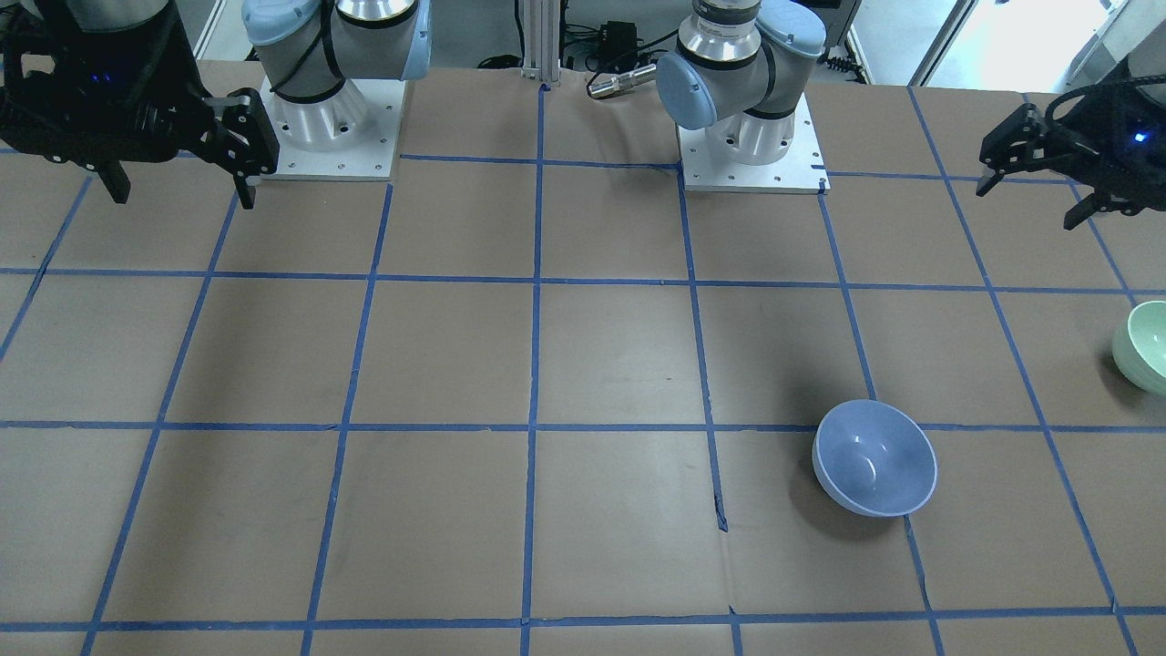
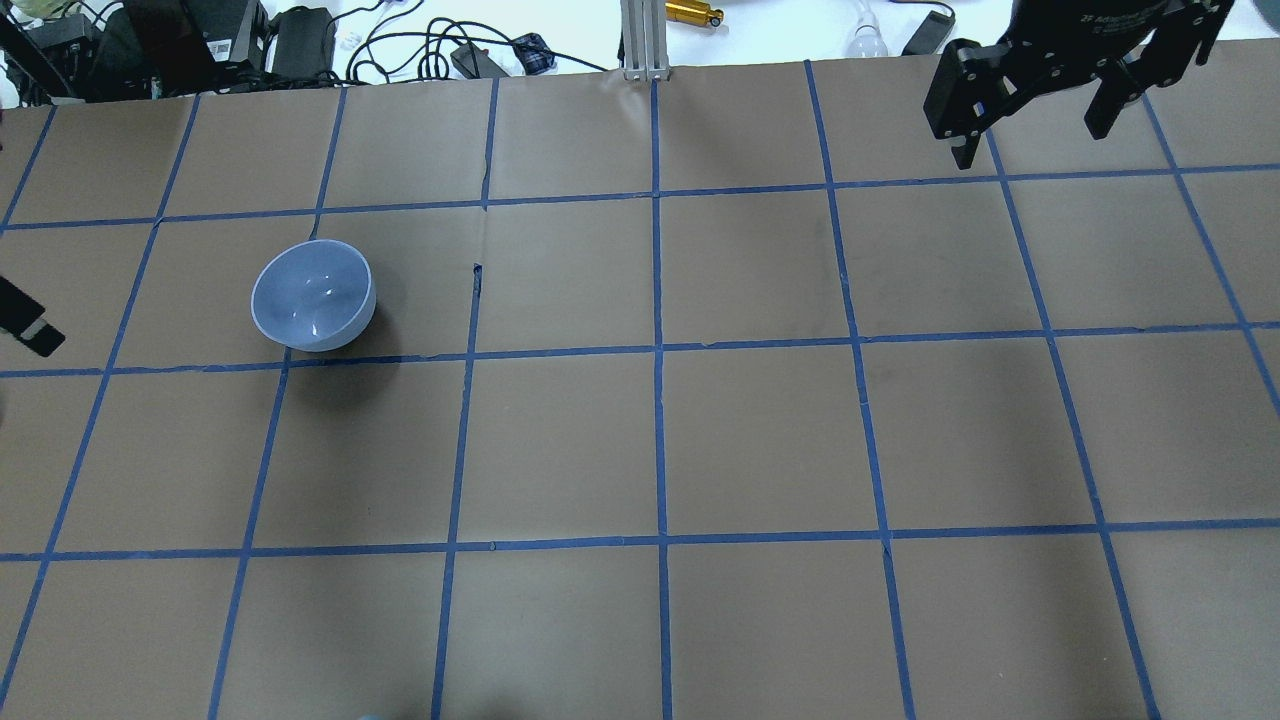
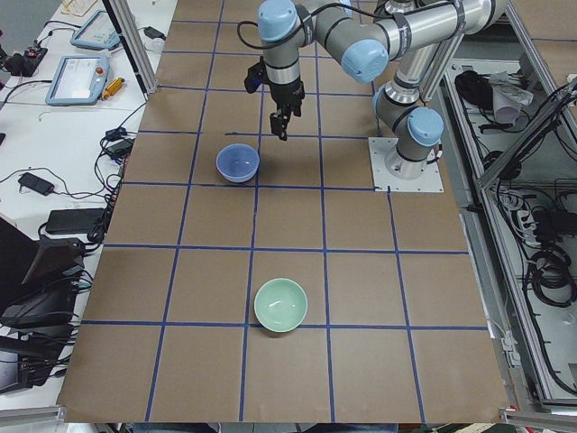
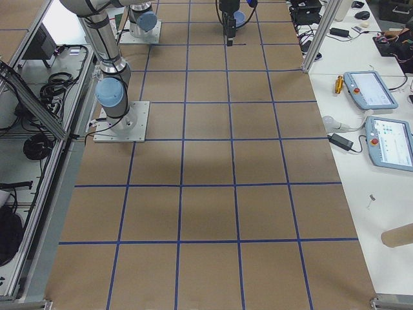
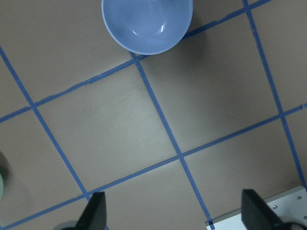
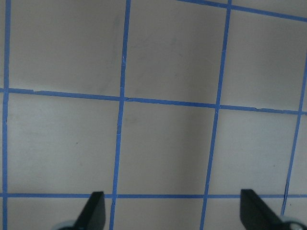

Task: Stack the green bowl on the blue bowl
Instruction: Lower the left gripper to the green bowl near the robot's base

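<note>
The blue bowl [image 1: 874, 458] stands upright on the brown table; it also shows in the overhead view [image 2: 313, 296] and at the top of the left wrist view [image 5: 146, 24]. The green bowl [image 3: 280, 305] stands upright nearer the table's left end, cut by the front view's right edge [image 1: 1148, 346]. My left gripper [image 1: 1034, 196] is open and empty, high above the table, apart from both bowls. My right gripper [image 2: 1030, 138] is open and empty, high over the far right side, well away from the bowls.
The table is brown paper with a blue tape grid [image 2: 658, 350]. The two arm bases [image 1: 332, 128] [image 1: 751, 137] stand at the robot's edge. Cables and boxes [image 2: 300, 40] lie beyond the far edge.
</note>
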